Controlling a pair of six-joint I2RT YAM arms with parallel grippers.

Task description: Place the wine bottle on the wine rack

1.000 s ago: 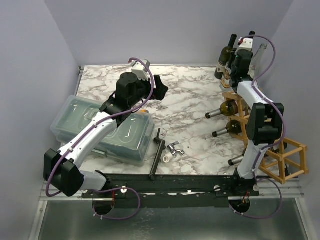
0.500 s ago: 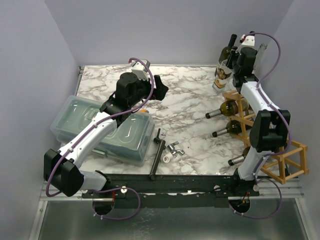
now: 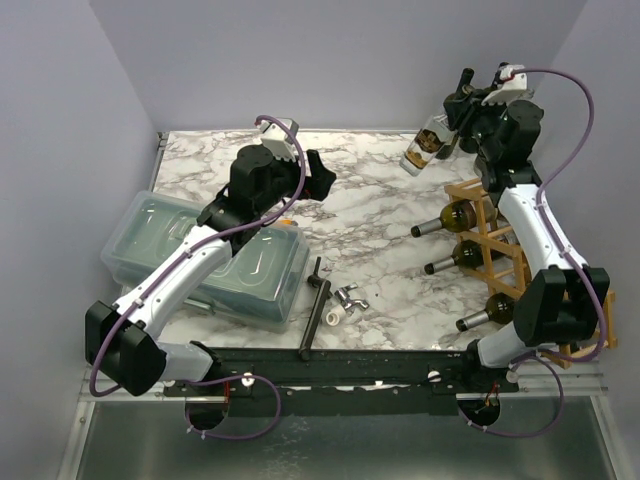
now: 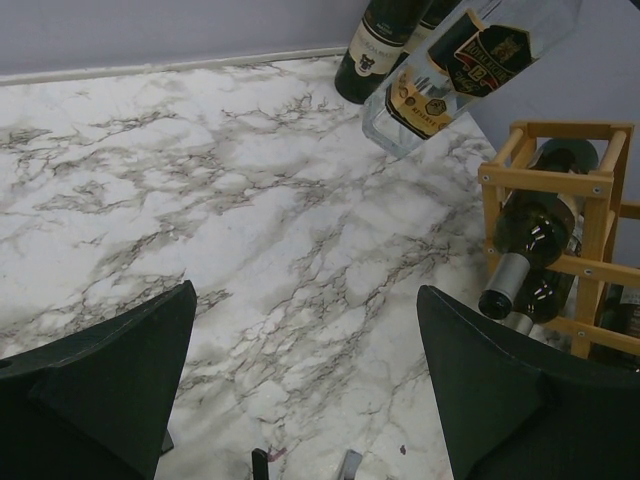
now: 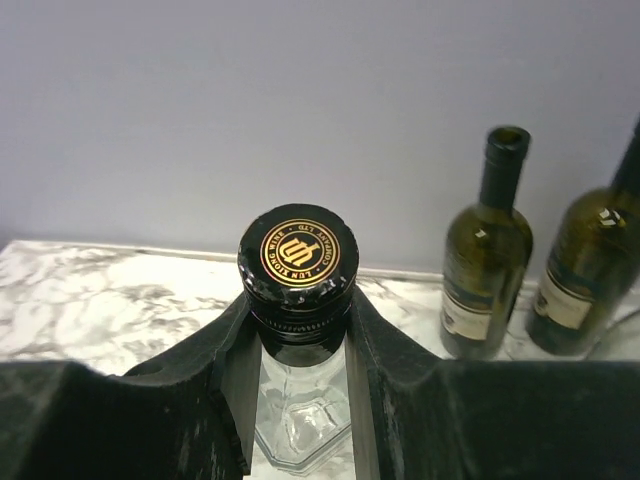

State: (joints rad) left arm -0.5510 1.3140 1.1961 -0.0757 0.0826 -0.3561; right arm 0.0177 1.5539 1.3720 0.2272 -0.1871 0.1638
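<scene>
Wine bottle [image 3: 425, 143], clear glass with a gold-and-black label, hangs tilted at the upper right of the overhead frame, lifted off the marble table [image 3: 370, 210]. The right gripper [image 5: 298, 322] clamps its neck just under the cap. Pickup looks done; what remains is carrying it to the wine rack [image 4: 560, 127] at the right edge and sliding it into a free cell. Three dark bottles [image 3: 455, 215] already lie in the rack's cells, necks pointing left. The left gripper [image 4: 310, 390] hovers mid-frame, jaws spread and empty. The clear lidded bin [image 3: 200, 250] at left is closed, with nothing visible inside.
</scene>
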